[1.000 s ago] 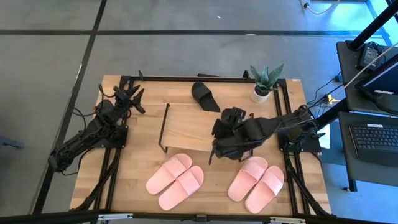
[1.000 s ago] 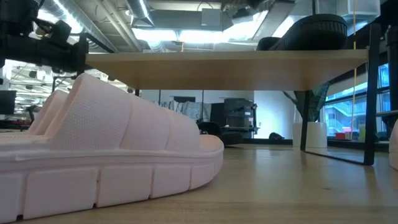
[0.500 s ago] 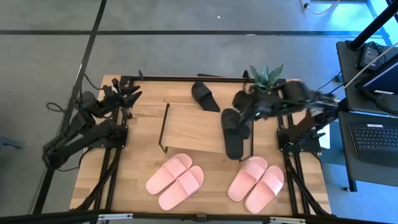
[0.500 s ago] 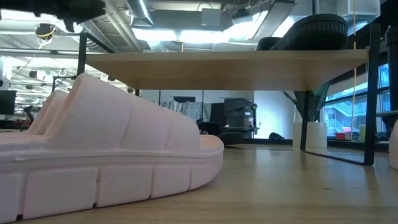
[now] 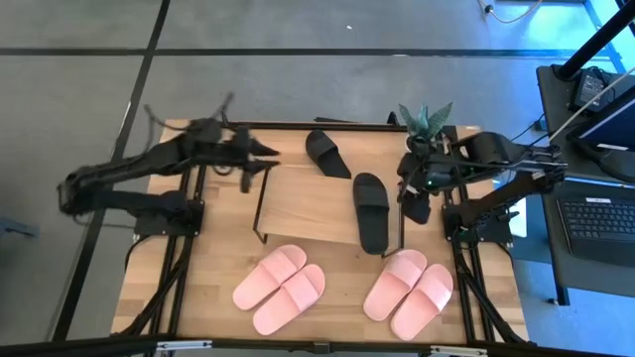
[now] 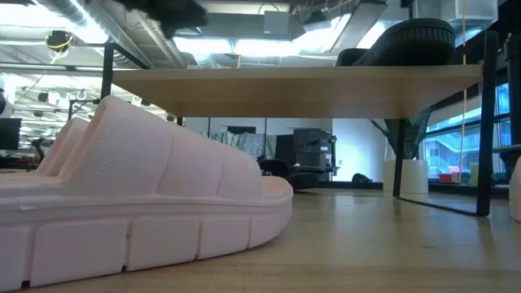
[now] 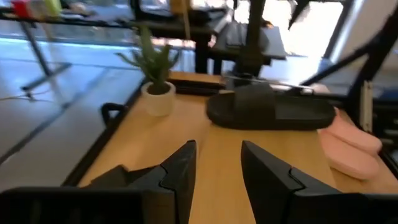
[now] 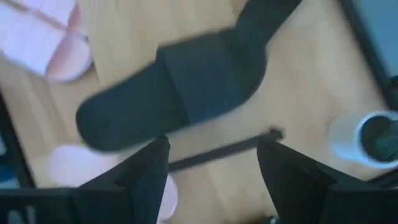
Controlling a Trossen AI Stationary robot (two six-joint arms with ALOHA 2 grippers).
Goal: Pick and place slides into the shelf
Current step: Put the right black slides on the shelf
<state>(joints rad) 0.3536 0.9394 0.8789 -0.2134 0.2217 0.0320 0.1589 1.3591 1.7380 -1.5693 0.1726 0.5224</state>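
The shelf (image 5: 308,203) stands mid-table, with one black slide (image 5: 370,210) lying sole-down on the right end of its wooden board. The low view shows that slide (image 6: 407,39) on top of the board (image 6: 301,81). A second black slide (image 5: 327,152) lies on the table beyond the shelf. Two pink pairs (image 5: 280,288) (image 5: 409,293) lie near the front edge. My left gripper (image 5: 260,157) hovers open by the shelf's far left corner. My right gripper (image 5: 410,193) hangs open just right of the shelved slide (image 8: 180,93) and touches nothing.
A potted plant (image 5: 422,129) stands at the far right, close to my right arm. The table's black frame rails run along its left and right sides. A pink slide (image 6: 138,203) fills the near left of the low view.
My right gripper has drawn back from over the shelf's right end toward the table's right edge, uncovering the black slide, which stays lying on the board. My left gripper has risen and swung from the far left corner toward the shelf, tipping up toward level.
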